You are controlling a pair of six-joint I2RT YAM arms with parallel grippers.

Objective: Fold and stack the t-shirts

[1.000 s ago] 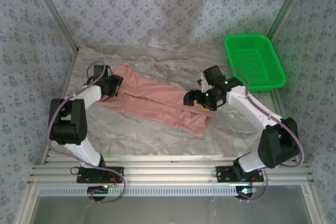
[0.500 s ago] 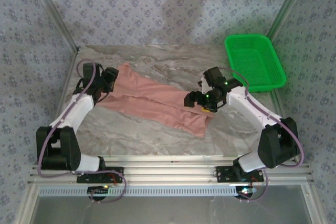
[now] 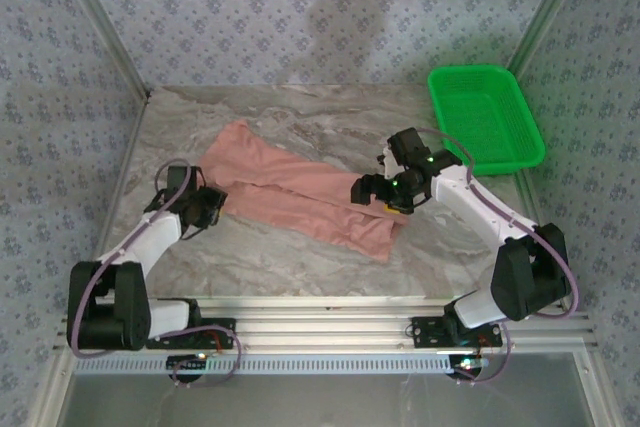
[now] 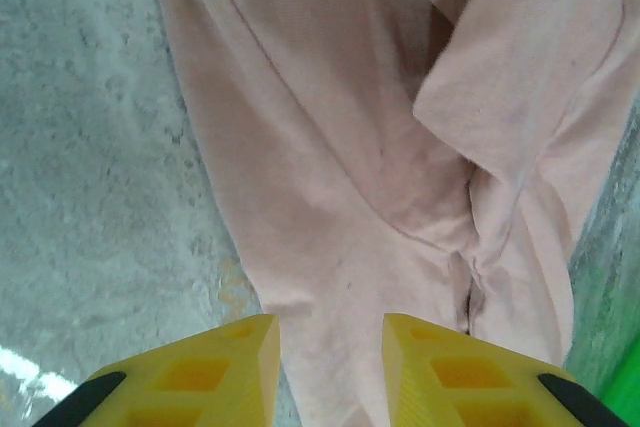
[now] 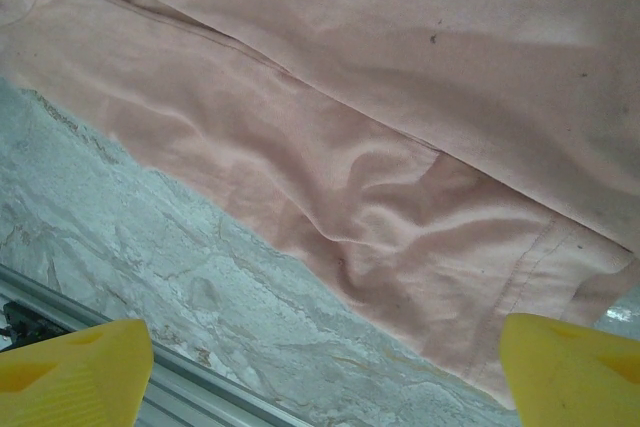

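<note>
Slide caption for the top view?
Pink t-shirt folded lengthwise on the marble table, left pincer and right pincer at its ends, green basket at far right.

We count one pink t-shirt (image 3: pixel 300 197), one green basket (image 3: pixel 470 71) and one gray table (image 3: pixel 330 125). We count two robot arms — the left arm (image 3: pixel 150 237) and the right arm (image 3: pixel 485 205) — and two grippers, the left gripper (image 4: pixel 330 335) and the right gripper (image 5: pixel 322 352).
</note>
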